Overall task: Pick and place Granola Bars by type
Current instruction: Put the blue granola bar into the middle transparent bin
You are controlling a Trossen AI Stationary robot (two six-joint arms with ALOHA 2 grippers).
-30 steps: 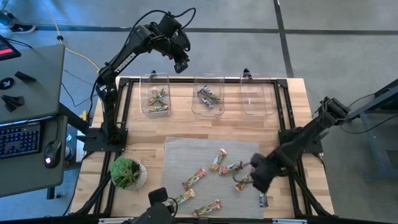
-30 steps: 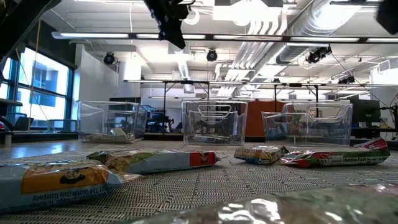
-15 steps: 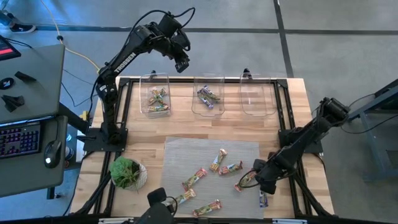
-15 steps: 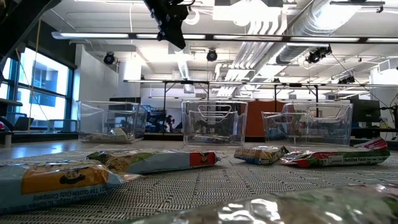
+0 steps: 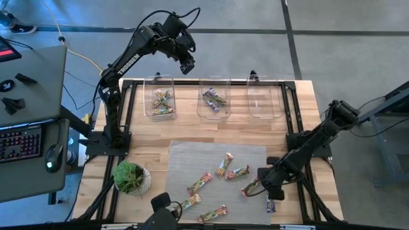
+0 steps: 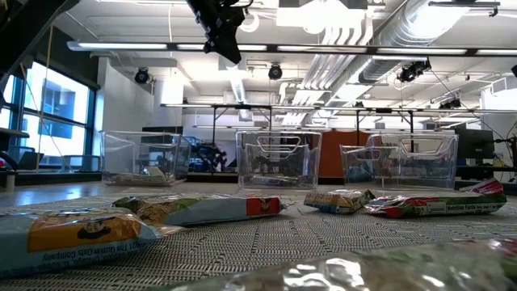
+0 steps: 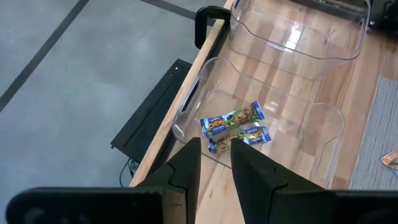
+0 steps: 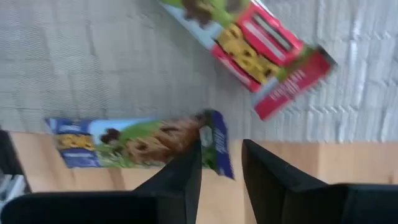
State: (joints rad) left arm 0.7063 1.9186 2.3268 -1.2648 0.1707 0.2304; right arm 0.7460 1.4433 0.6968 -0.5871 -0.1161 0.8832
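Several granola bars lie flat on the grey mat [image 5: 192, 153]: a red one [image 5: 251, 187] beside my right gripper, and a purple one [image 5: 270, 204] at the mat's near right corner. In the right wrist view the purple bar [image 8: 137, 143] lies half on the wood, with the red bar [image 8: 261, 50] on the mat. My right gripper [image 5: 267, 190] [image 8: 222, 168] hovers open between these two, touching neither. My left gripper [image 5: 185, 64] [image 7: 216, 165] [image 6: 222, 36] hangs open and empty high beyond the far edge, between the middle bin and the left bin [image 5: 160, 97] [image 7: 261, 124], which holds green and yellow bars.
Three clear bins stand along the far edge; the middle one [image 5: 214, 97] holds purple bars, and the right one [image 5: 262, 96] shows none. A potted plant [image 5: 131, 177] sits at the near left. Other bars [image 5: 224, 164] [image 5: 200, 183] [image 5: 213, 213] are scattered on the mat.
My right gripper has come down toward the mat and turned. The red bar, half covered before, now shows beside the gripper. The left arm has kept still.
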